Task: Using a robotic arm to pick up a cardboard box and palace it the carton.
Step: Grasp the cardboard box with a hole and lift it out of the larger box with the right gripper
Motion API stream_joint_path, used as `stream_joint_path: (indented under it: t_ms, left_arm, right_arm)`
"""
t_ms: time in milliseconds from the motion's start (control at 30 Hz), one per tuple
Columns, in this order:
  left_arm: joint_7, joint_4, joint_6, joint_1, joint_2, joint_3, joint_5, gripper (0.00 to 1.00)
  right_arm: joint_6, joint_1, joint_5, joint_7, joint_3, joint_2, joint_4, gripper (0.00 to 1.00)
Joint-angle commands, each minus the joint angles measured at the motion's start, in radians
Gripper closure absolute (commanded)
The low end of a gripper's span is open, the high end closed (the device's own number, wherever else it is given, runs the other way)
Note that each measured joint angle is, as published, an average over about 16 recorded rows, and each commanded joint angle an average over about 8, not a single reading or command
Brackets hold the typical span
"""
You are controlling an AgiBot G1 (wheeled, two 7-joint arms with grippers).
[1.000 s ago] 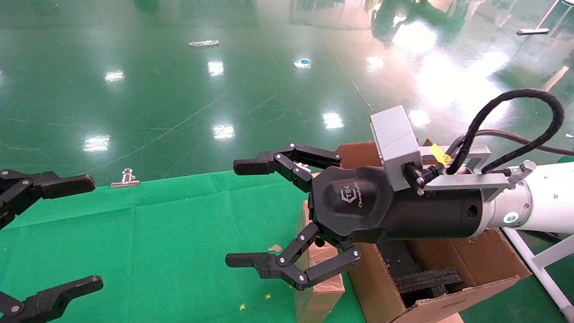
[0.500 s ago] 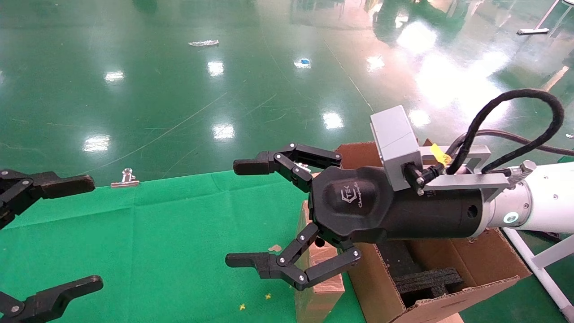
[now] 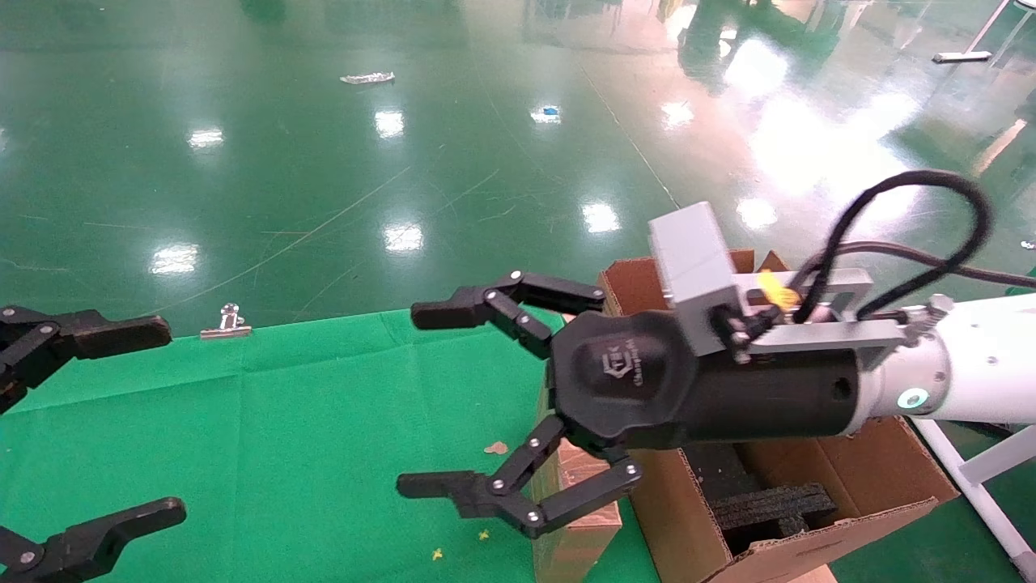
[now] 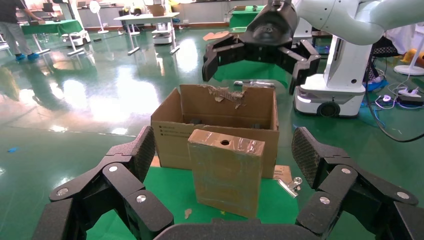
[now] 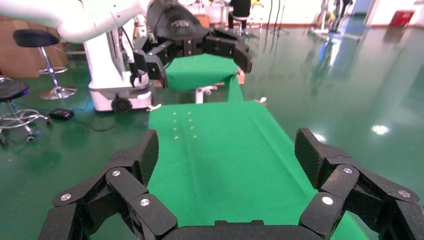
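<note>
The small cardboard box (image 3: 576,518) stands upright on the green cloth beside the carton (image 3: 858,478), mostly hidden behind my right gripper. In the left wrist view the cardboard box (image 4: 227,172) shows its taped top with a round hole, and the carton (image 4: 220,117) stands right behind it. The white robotic arm (image 3: 987,372) reaches in from the right. Its right gripper (image 3: 422,398) is open and empty, above the cloth and past the box. My left gripper (image 3: 158,419) is open and empty at the left edge, facing the box from a distance.
The green cloth (image 3: 283,421) covers the table. A metal binder clip (image 3: 227,322) lies at the cloth's far edge, and another clip (image 4: 289,186) lies beside the box. Black foam inserts (image 3: 769,506) sit inside the carton. Shiny green floor lies beyond.
My right gripper has shifted slightly left and down, still open. The left gripper and the cardboard box have not moved.
</note>
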Motion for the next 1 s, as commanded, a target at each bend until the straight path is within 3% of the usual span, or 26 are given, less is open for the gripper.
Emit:
stream_joint_path:
  t_ms: [33,200,600,1000]
  left_arm:
    - [0.0,0.0,0.0,0.0,0.0,0.0,0.0,0.0]
    - [0.0,0.0,0.0,0.0,0.0,0.0,0.0,0.0]
    - [0.001,0.0,0.0,0.0,0.0,0.001,-0.001,0.0]
    - [0.001,0.0,0.0,-0.001,0.0,0.002,-0.001,0.0]
  right_arm:
    - [0.007,0.003,-0.012,0.015,-0.01,-0.003,0.01,0.0]
    - [0.01,0.087,-0.171,0.11,-0.099,-0.037,0.033,0.0]
    - [-0.075,0.419,-0.643,0.323,-0.372,-0.195,0.046,0.0]
    - [-0.101,0.698,-0.679,0.391,-0.614,-0.163,0.045,0.0]
